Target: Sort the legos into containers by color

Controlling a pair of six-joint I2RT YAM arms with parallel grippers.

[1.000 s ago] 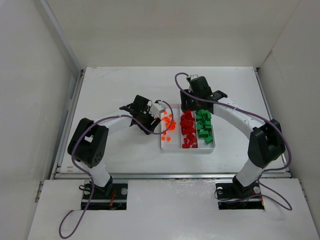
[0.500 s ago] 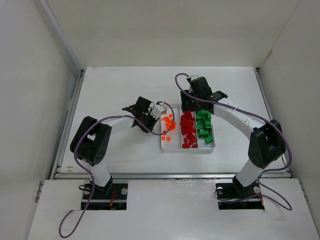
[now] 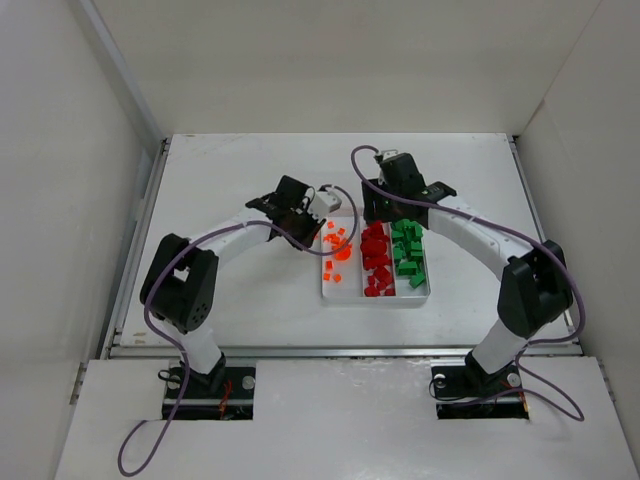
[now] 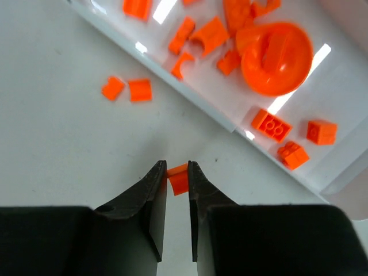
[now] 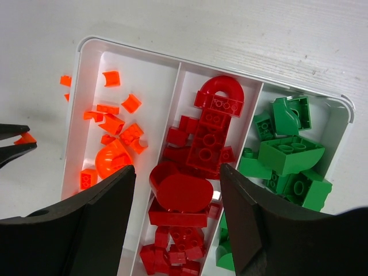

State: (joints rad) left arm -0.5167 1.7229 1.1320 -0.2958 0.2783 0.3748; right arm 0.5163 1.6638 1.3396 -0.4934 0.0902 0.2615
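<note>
The containers are three side-by-side compartments of one white tray: orange legos on the left, red legos in the middle, green legos on the right. My left gripper is shut on a small curved orange lego, just off the table beside the tray's left wall. The right wrist view shows that same orange lego pinched at the far left. Two loose orange legos lie on the table outside the tray. My right gripper hangs open over the red compartment, holding nothing.
White walls enclose the table on the left, back and right. A large round orange piece lies in the orange compartment. Both arms reach in from the near edge and meet around the tray's far end.
My left gripper has shut on the small orange lego and drawn back toward the far end of the tray's left side. The right arm has stayed still.
</note>
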